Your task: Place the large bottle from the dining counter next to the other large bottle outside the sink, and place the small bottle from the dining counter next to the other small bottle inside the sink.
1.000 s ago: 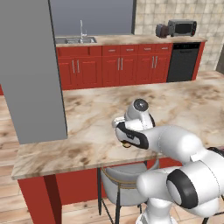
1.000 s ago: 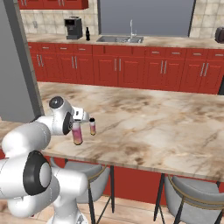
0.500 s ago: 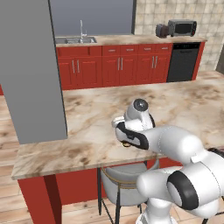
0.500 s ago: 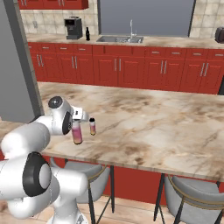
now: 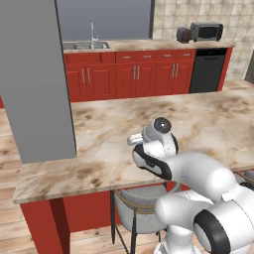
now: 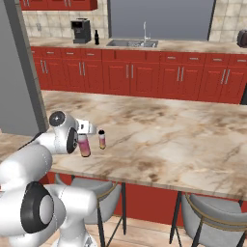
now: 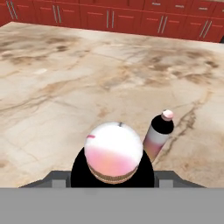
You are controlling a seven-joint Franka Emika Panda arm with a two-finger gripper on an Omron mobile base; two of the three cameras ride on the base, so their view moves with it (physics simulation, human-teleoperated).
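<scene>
Tool [image 6: 85,140] over large bottle [image 6: 84,145] on bench [image 6: 169,140]; whether it grips cannot be told. Small bottle [image 6: 102,139] just beside. Arm folded low.

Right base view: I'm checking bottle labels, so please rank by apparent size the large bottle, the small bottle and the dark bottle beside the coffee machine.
1. large bottle, at the gripper.
2. small bottle, standing beside it.
3. dark bottle, on the back counter; it looks smallest, but it is much farther away, so its true size is unsure.
</scene>
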